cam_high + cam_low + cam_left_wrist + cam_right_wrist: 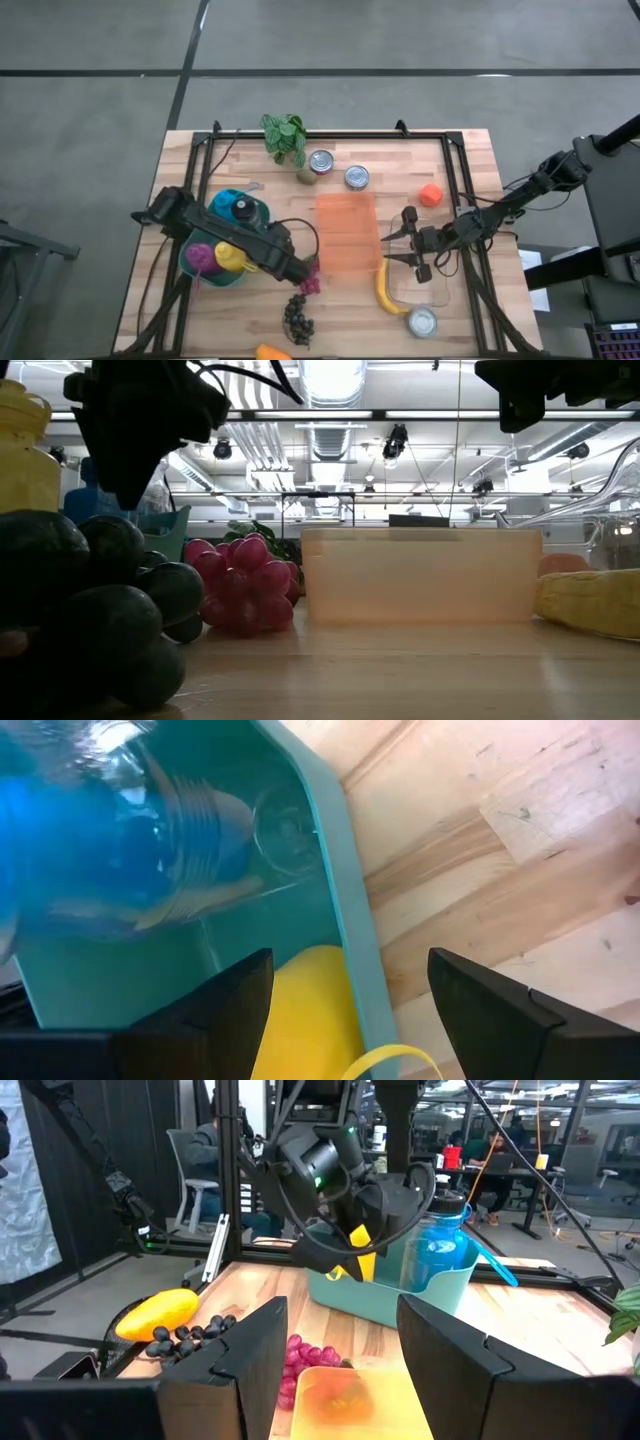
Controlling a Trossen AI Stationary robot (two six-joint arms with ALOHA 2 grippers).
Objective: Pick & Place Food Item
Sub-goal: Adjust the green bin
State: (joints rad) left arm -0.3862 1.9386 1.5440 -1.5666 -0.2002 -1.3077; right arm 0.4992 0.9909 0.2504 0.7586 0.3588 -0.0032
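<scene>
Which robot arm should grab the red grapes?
Probably the left. Its open left gripper hovers over the rim of the teal plastic bin, on the side toward the bunch of red grapes. The open right gripper is across the translucent orange container.

From overhead I get even, soft light on the wooden table (450, 170), with only faint shadows under the arms and no hard glare. At table height the ceiling strip lights (335, 380) blow out to white, and everything near the lens goes soft: the dark grapes (90, 610) at left are a blurred, dim mass, and the orange container (420, 575) looks hazy. My left wrist camera sits so close that the blue bottle (120, 830) smears and glints, the teal bin (340, 870) blurred too. The right wrist picture is brighter and sharper farther off.
</scene>
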